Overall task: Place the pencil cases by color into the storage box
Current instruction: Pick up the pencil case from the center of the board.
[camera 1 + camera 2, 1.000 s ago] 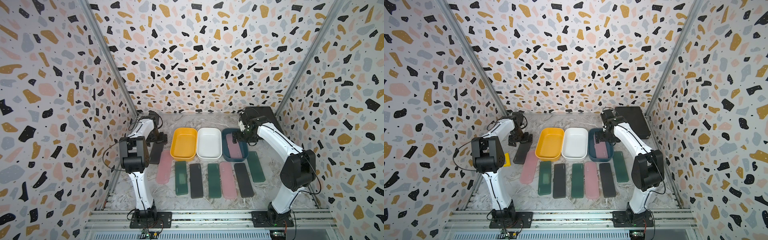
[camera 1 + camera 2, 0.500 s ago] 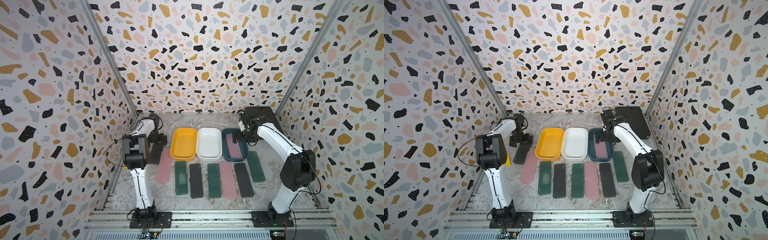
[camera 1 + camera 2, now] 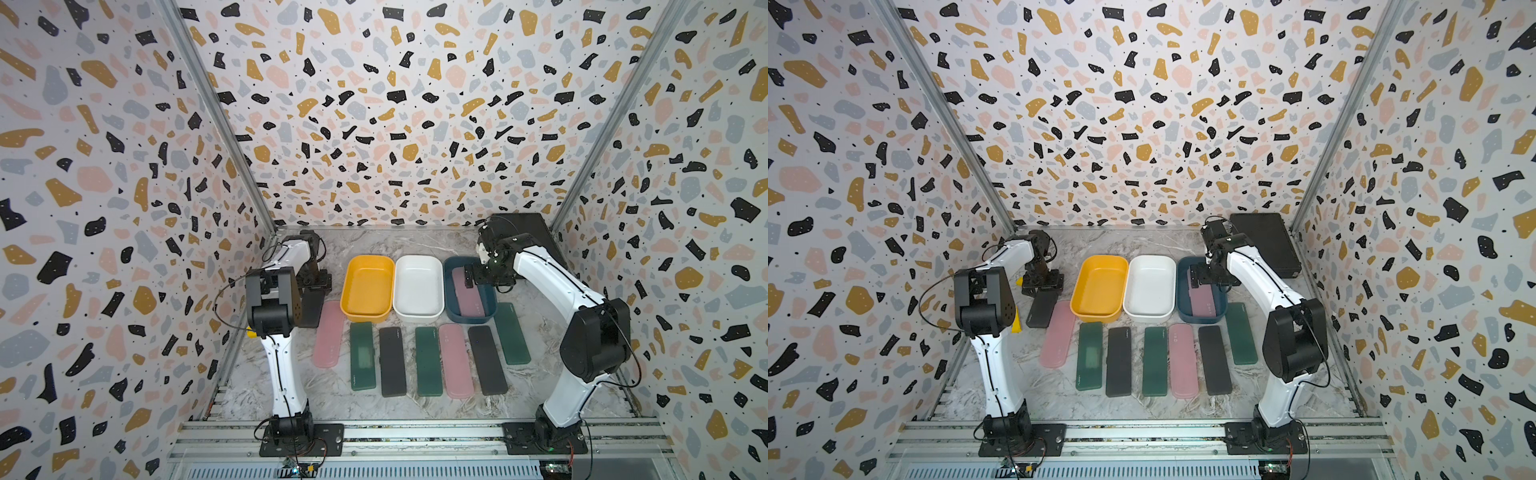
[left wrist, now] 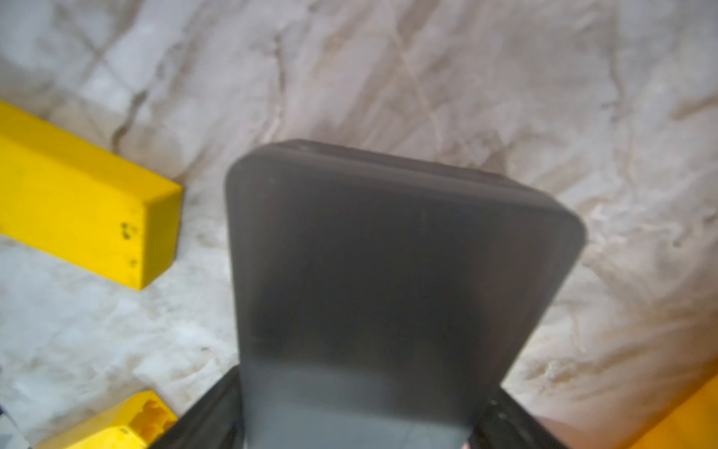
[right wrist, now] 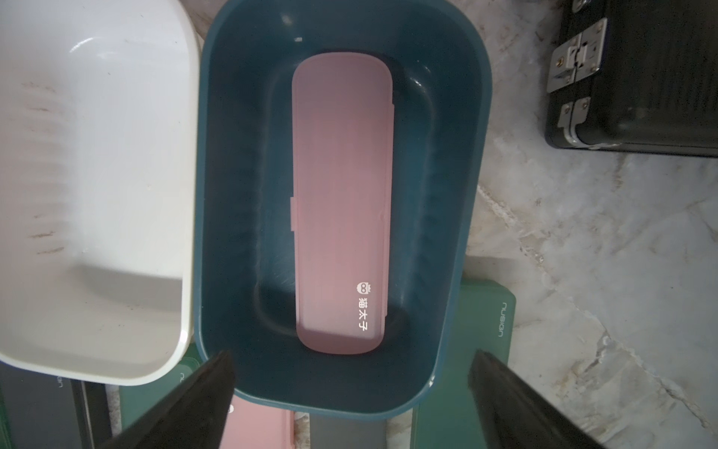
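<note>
Left gripper (image 3: 1044, 284): jaws closed against the sides of the black pencil case (image 3: 1041, 311), at its far end.
Black pencil case: near the tabletop's left edge, beside the yellow bin (image 3: 1100, 286); long axis front to back, near end slanting slightly toward the left edge.
Right gripper (image 5: 351, 355): jaws wide apart, holding nothing, over the blue bin (image 5: 447, 155).
Pink pencil case (image 5: 342, 202): flat in the blue bin, lengthwise, front to back.

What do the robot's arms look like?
The left arm and right arm are smooth white tubes with chunky black joints and thin black cables looping alongside. The left tool and right tool are black, each with two wedge-shaped fingers.
</note>
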### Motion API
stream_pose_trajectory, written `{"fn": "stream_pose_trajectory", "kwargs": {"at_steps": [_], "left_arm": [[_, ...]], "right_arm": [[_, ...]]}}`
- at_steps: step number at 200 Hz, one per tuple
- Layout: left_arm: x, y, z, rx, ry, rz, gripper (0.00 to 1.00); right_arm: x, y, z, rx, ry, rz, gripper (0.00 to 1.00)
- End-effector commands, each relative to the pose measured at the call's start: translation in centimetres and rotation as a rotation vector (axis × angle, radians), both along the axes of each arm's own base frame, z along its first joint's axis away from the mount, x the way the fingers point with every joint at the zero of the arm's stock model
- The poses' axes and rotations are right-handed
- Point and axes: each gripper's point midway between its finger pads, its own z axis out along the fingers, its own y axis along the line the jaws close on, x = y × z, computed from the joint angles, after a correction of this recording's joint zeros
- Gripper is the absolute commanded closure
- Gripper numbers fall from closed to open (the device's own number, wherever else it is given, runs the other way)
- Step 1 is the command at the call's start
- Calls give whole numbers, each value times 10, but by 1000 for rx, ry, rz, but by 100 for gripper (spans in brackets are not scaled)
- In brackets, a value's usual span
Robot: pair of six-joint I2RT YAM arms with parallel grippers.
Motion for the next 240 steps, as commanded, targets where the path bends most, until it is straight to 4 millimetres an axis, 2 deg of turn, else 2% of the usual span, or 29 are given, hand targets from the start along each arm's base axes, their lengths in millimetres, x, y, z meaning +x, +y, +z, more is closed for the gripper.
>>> {"fn": "stream_pose_trajectory", "kwargs": {"at_steps": [1, 37, 61, 118, 155, 197, 240], "left_arm": [[0, 9, -2, 38, 20, 2, 25], [-2, 17, 2, 79, 23, 7, 40], [-1, 21, 10, 103, 14, 11, 46], [5, 23, 52, 119, -68, 21, 49], [2, 21, 79, 106, -102, 38, 49], [-6, 9, 117, 48, -171, 71, 50], [-22, -20, 148, -19, -213, 48, 50]], "right_arm": [[-3, -3, 1, -1, 2, -8, 0], [-6, -4, 2, -1, 0, -10, 0], [-6, -4, 5, 1, -5, -10, 0], [-9, -3, 9, 18, -12, -16, 0], [-11, -4, 14, 24, -23, -16, 0], [-14, -3, 21, 35, -34, -12, 0], [-18, -3, 26, 45, -40, -2, 0]]}}
